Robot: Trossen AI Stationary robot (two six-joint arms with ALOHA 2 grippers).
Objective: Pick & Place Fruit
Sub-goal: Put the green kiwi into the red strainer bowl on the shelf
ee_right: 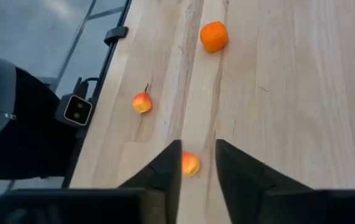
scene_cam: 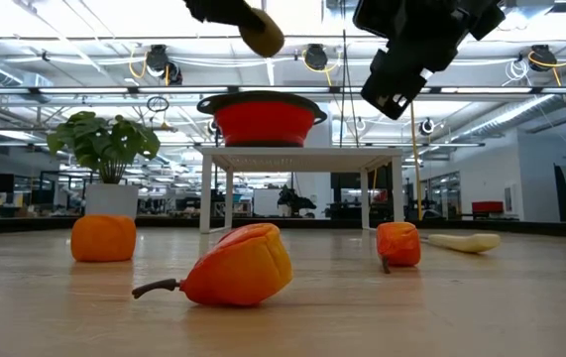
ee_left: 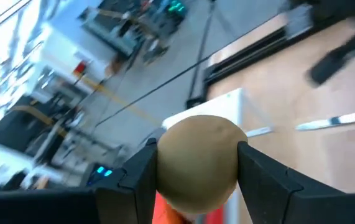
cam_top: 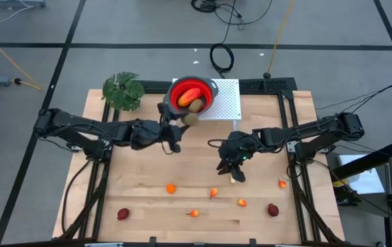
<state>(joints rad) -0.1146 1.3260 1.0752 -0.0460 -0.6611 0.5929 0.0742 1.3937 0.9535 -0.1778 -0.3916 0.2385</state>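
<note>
While I watch the high view, my left gripper [cam_top: 187, 121] sits just below the red bowl [cam_top: 193, 94] at upper centre of the frame, its fingers [ee_left: 141, 171] clamped on a brown oval fruit [ee_left: 197, 163]. In the low view that fruit [scene_cam: 260, 31] hangs at the top of the frame, above and slightly left of the bowl [scene_cam: 261, 119], which stands on a white raised stand [scene_cam: 302, 157]. Already in the bowl I see a larger red-yellow oblong fruit [cam_top: 189, 95] and another brown one [cam_top: 196, 105].

My right gripper [cam_top: 235, 171] hovers right of centre over the wooden counter [cam_top: 147, 171]. In its wrist view the fingers [ee_right: 165, 167] stand a little apart with a small orange-yellow fruit [ee_right: 189, 164] showing in the gap between them; whether they touch it I cannot tell.

Scattered along the lower part of the high view lie more small fruits: an orange one [cam_top: 171, 187], several tiny orange ones [cam_top: 213, 193], and two dark-red ones [cam_top: 123, 214] near the lower corners. A leafy green plant [cam_top: 123, 90] sits at the counter's upper left.
</note>
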